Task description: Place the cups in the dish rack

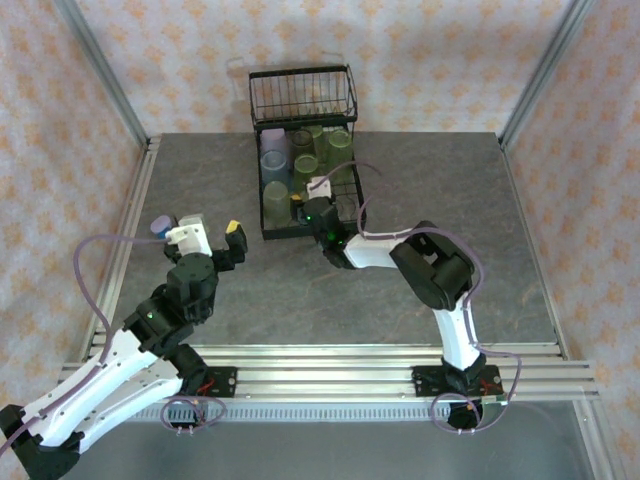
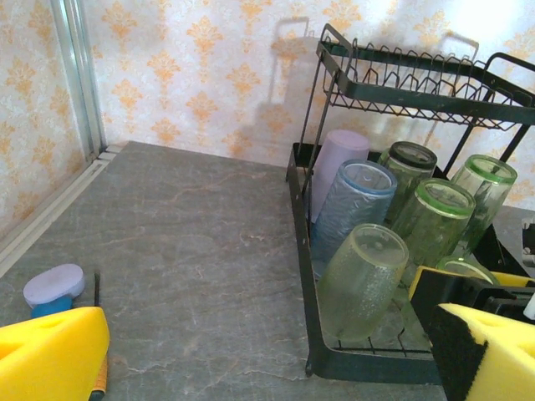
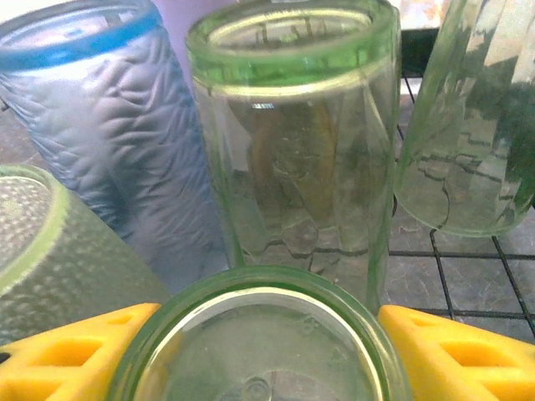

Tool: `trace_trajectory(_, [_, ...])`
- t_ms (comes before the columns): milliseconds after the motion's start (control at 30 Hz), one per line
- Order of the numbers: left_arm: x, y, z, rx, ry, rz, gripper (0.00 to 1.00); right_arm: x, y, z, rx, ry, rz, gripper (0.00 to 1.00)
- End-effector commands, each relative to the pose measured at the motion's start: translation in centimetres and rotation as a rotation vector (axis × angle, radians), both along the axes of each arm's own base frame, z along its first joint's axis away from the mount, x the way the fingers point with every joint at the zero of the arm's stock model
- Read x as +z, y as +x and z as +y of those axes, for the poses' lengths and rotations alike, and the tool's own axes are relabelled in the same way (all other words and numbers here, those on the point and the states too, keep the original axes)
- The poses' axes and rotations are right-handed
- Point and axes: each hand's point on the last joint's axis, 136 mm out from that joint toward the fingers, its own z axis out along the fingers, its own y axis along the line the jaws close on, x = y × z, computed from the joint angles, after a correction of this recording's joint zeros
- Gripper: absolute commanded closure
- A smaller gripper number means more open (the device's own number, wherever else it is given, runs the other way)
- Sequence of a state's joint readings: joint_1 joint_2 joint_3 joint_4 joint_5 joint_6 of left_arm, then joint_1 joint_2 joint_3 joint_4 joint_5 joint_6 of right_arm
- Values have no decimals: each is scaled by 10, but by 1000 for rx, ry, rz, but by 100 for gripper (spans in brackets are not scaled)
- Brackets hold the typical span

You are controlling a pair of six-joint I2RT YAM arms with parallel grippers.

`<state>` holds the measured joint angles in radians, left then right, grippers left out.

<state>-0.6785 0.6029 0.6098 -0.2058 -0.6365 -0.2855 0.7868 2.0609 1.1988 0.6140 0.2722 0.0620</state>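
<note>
The black wire dish rack (image 1: 266, 225) sits at the table's back middle, its raised basket (image 1: 300, 95) at the far end. Several cups stand mouth down in its tray: lavender (image 2: 338, 154), light blue (image 2: 355, 205), frosted green (image 2: 364, 280), smoky grey (image 2: 410, 167) and green ones (image 2: 435, 217). My right gripper (image 3: 263, 334) reaches into the rack's near end (image 1: 310, 207), its yellow fingers (image 3: 435, 342) opening around a green cup (image 3: 251, 296). Left of the rack, my left gripper (image 1: 212, 235) hangs open over bare table with nothing in it (image 2: 267, 359).
A small blue-purple cylinder (image 2: 54, 288) stands on the table beside my left gripper's left finger. Aluminium rails run along the table's left edge (image 1: 130, 230) and near edge. Bare table lies between the left gripper and the rack.
</note>
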Motion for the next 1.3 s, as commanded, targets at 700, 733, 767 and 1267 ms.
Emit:
trace_trajectory(700, [9, 1, 2, 15, -30, -26, 0, 47, -1, -11, -24, 83, -59, 12])
trace_trajectory(733, [9, 1, 2, 14, -32, -27, 1, 52, -2, -12, -23, 87, -63, 11])
trace_trajectory(767, [10, 2, 1, 13, -35, -30, 0, 59, -4, -14, -24, 90, -68, 9])
trace_trajectory(1267, [1, 32, -11, -17, 20, 56, 1, 144, -24, -147, -216, 52, 25, 1])
